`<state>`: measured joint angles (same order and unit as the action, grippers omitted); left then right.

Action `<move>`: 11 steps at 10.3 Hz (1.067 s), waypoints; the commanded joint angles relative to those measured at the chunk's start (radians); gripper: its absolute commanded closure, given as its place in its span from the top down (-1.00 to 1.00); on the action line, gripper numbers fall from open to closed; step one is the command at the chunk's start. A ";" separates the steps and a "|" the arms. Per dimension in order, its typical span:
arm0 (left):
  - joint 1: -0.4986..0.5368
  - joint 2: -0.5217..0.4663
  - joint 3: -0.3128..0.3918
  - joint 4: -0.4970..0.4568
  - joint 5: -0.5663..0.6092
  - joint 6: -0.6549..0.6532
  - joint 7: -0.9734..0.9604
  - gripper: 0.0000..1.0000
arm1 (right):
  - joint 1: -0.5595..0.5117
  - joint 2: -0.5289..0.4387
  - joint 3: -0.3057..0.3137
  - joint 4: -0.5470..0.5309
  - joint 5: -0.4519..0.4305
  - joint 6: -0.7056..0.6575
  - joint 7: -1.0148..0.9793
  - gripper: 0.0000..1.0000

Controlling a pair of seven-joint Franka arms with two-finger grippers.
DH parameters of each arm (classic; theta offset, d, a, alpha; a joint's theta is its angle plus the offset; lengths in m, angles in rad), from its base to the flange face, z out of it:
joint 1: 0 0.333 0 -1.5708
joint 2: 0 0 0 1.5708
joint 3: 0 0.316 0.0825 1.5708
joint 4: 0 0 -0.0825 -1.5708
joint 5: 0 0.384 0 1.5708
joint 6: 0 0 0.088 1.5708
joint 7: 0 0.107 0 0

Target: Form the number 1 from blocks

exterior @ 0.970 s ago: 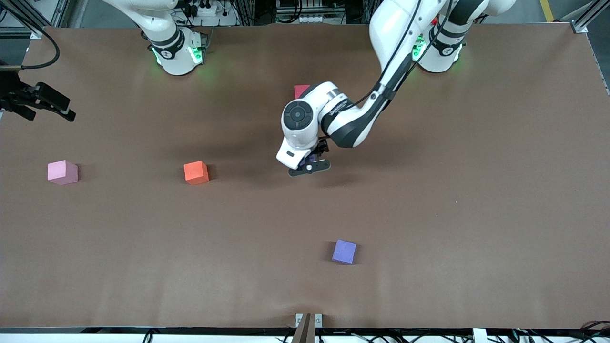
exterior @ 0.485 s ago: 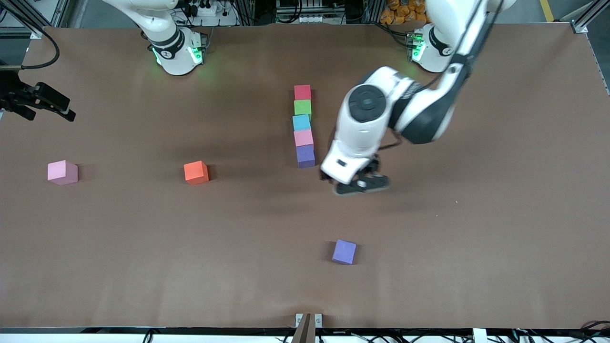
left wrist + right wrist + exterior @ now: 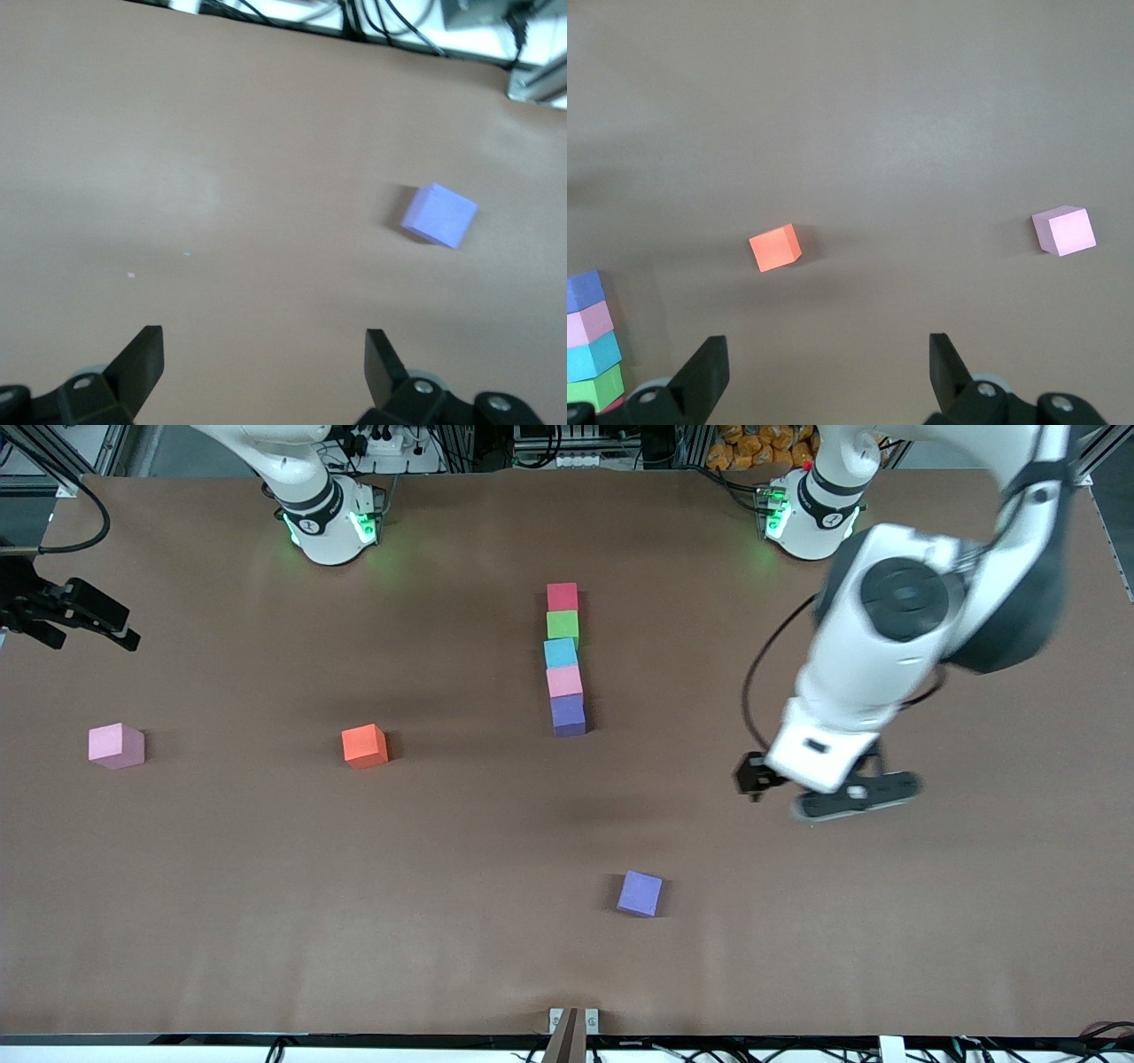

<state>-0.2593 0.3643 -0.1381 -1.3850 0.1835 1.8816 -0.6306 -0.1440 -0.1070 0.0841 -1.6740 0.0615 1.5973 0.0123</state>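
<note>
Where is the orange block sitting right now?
The orange block sits alone on the table, between the stray pink block toward the right arm's end and the column of five blocks, touching neither.

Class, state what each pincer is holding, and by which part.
Nothing is held. The left pincer hangs open over bare table; the right pincer is open too, its arm waiting.

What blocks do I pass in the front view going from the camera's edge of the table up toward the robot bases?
Loose purple block → orange block → column: purple block → pink block → light blue block → green block → red block.
</note>
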 commanded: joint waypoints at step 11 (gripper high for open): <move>0.279 -0.367 0.155 -0.055 -0.286 -0.191 0.561 1.00 | -0.006 -0.013 0.002 -0.001 0.008 -0.016 0.008 1.00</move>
<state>0.0457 0.0516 -0.0265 -1.4018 -0.0761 1.7073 -0.1025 -0.1447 -0.1069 0.0825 -1.6728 0.0615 1.5939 0.0127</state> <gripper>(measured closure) 0.000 0.000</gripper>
